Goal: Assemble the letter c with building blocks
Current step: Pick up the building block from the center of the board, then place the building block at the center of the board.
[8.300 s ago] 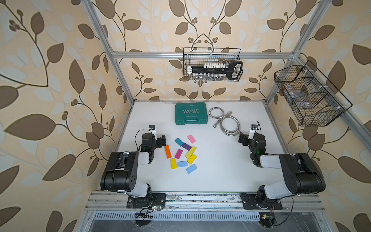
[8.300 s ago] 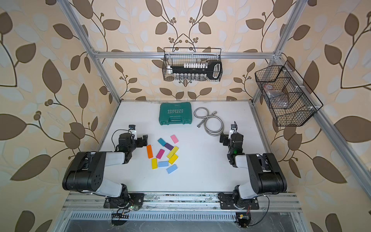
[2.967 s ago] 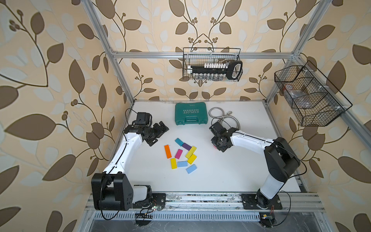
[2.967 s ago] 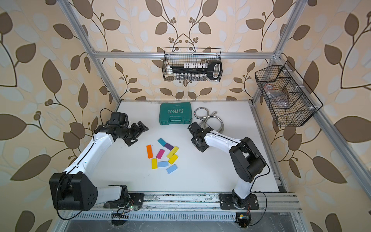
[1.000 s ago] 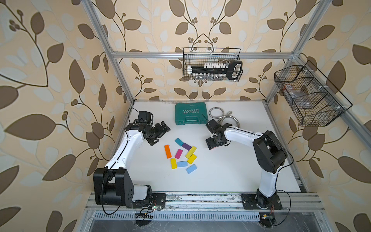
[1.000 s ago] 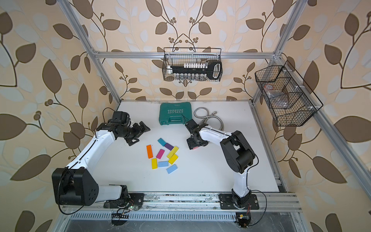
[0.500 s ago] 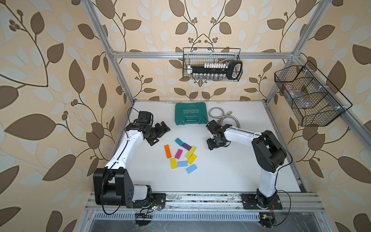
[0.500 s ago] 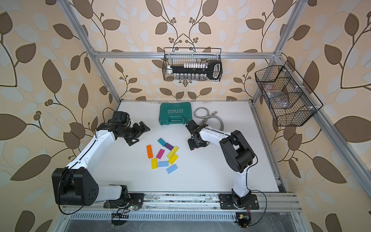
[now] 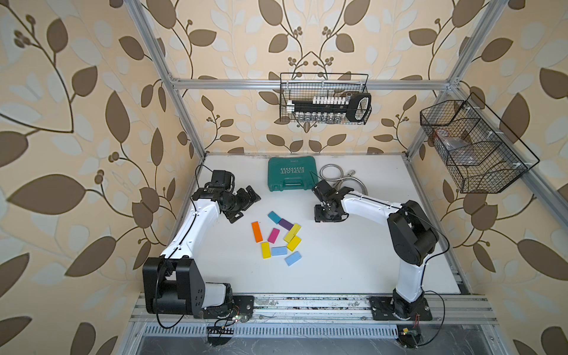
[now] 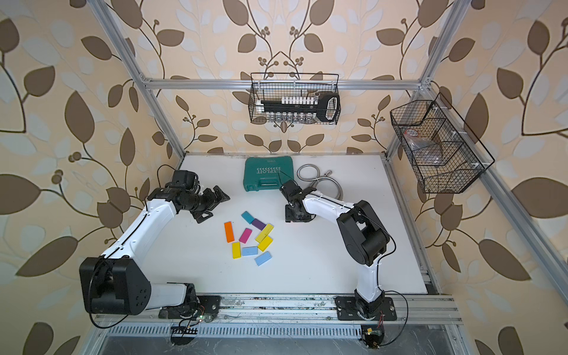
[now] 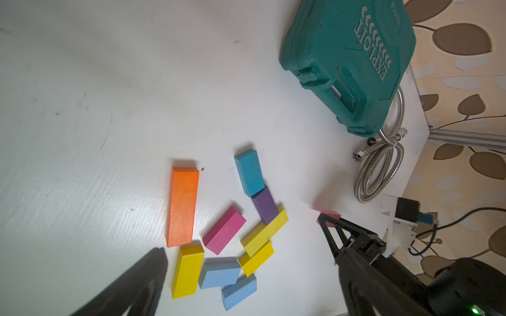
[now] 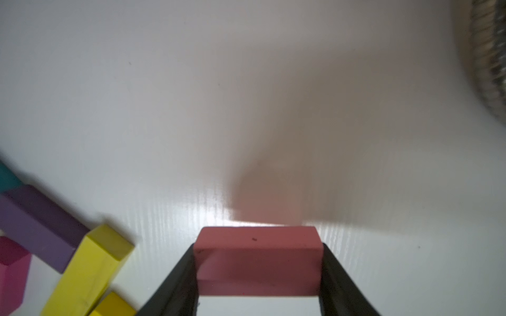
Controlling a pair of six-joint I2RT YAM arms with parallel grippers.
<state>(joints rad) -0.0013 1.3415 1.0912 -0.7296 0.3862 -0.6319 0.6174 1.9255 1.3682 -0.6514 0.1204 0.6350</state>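
Since the right gripper (image 9: pixel 327 216) has its fingers pressed against two opposite faces of the pink block (image 12: pixel 257 262), that piece sits squarely between them in the right wrist view, centred rather than caught by a corner. Whether it is clear of the surface (image 9: pixel 353 264) I cannot tell. It lies just right of the block cluster (image 9: pixel 273 235) in both top views, below the green case (image 9: pixel 291 177). The left gripper (image 9: pixel 243 207) hangs spread and empty at the cluster's upper left.

These blocks look rigid, light and smooth-painted, so I judge a modest pinch enough, though a hold near one end would likely let a piece swivel. Mid-length across the narrow faces is the place to take them. The orange block (image 9: pixel 256 231) has bare surface along both long sides. The purple block (image 9: pixel 285 224) touches the teal block (image 9: pixel 274 217) and a yellow block (image 9: pixel 292 232), so fingers there risk nudging neighbours.
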